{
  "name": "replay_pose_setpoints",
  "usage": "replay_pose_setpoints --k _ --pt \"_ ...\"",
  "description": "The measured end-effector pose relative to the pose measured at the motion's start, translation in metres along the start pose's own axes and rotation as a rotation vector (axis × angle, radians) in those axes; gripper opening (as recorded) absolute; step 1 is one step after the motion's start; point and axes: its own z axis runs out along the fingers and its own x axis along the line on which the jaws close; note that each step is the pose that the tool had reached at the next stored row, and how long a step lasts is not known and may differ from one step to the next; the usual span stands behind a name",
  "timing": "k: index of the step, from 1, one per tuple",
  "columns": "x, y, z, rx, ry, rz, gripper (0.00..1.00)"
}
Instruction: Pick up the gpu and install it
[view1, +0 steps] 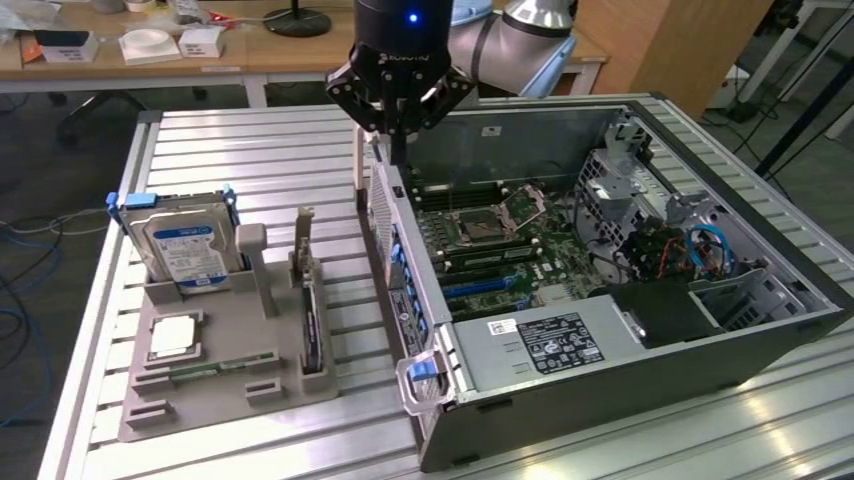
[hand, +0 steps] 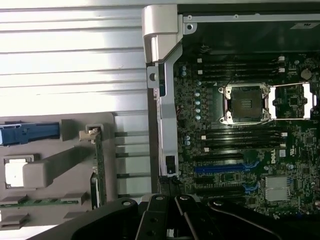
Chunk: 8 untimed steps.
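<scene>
One arm, wrist pointing straight down, pincer (view1: 396, 152) pinched fully shut just above far rear rim of open case (view1: 601, 400). Gpu (view1: 311, 320) well apart: nearer, toward exterior view's left, standing on edge in slot of matte grey holder (view1: 214, 410). Thin flat dark board, silver metal bracket upright at far end. Ribbed aluminium table (view1: 227, 150) underneath.

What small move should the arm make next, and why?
Likely shift toward the exterior view's left until it is above the graphics card. The gripper hangs shut, apparently empty, over a wall of the computer case, while the card stands upright in the grey holder on the table.
</scene>
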Motion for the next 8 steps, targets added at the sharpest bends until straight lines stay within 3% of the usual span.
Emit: replay_pose_setpoints --k 8 --pt "0.0027 -0.0074 -0.0003 0.0 0.0 0.0 0.11"
